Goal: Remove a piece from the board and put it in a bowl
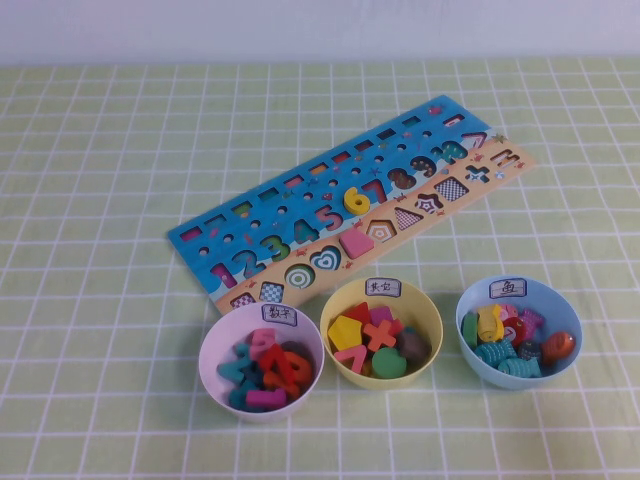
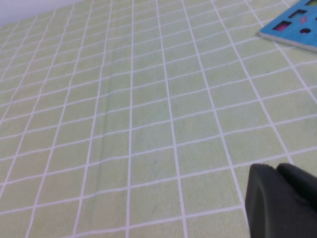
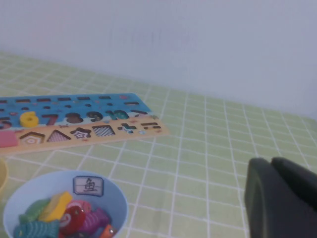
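The board (image 1: 250,222) lies slanted across the middle of the table. The star cut-out sits empty on the tan strip, toward the board's right end. It also shows in the right wrist view (image 3: 80,132). The pale yellow bowl (image 1: 425,312), with a white label at its far rim, stands in front of the board and holds several coloured shapes. Neither arm shows in the high view. My left gripper (image 2: 276,169) is shut and empty over bare cloth, left of the board's corner (image 2: 297,29). My right gripper (image 3: 271,161) is shut and empty, right of the bowls.
A lilac-pink bowl (image 1: 210,352) of numbers stands left of the yellow bowl. A light blue bowl (image 1: 468,305) of fish pieces stands to its right, also in the right wrist view (image 3: 120,208). A pink trapezoid (image 1: 355,240) and a yellow 6 (image 1: 356,198) sit on the board. Green checked cloth covers the table.
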